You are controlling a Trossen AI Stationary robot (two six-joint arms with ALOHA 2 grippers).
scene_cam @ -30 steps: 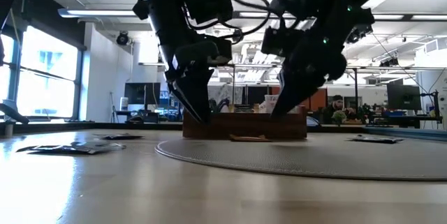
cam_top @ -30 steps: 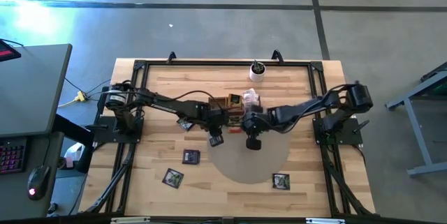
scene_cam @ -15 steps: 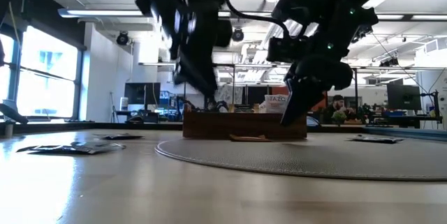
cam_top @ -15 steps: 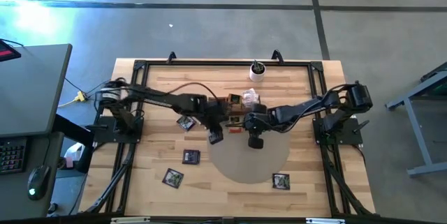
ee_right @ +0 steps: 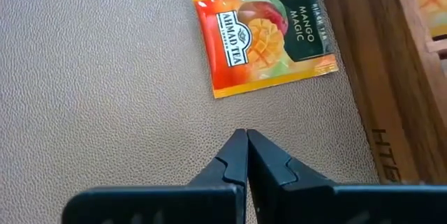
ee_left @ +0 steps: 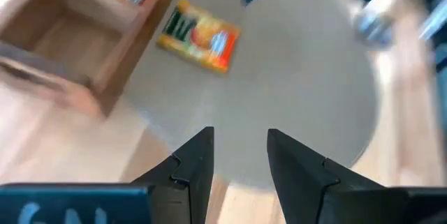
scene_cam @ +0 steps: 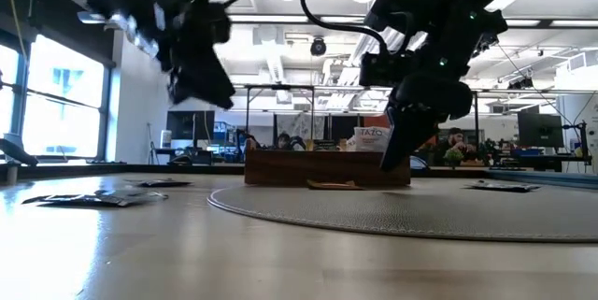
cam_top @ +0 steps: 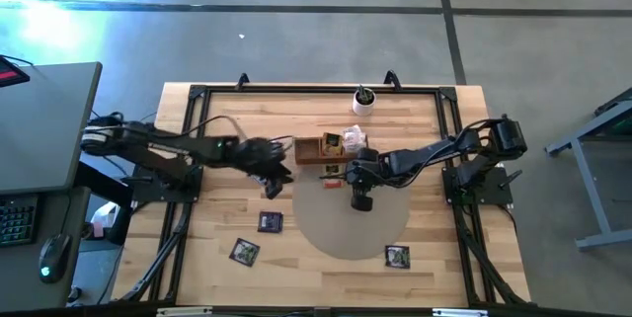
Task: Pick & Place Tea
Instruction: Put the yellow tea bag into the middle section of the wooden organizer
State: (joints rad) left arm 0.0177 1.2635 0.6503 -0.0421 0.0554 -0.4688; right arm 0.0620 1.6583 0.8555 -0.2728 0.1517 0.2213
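Mango tea sachet (ee_right: 264, 31) flat on the round mat (ee_right: 105, 112) beside the wooden box (ee_right: 377, 77), just ahead of right gripper (ee_right: 246, 155), fingers pressed together, empty. Left gripper (ee_left: 239, 160) spread apart, empty. Likely to slide rather than lift if pinched flat.

orange sachet (ee_right: 264, 33) — "AHMAD TEA", "MANGO MAGIC"

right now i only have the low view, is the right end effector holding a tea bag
observer: no, the right end effector is shut on nothing, its fingers pressed together over the grey mat
operator: whats the flat thing in front of the box
observer: an orange mango tea bag, lying on the mat just outside the wooden box
operator: and the left one
observer: the left end effector is open with nothing between its fingers, out past the mat's left edge
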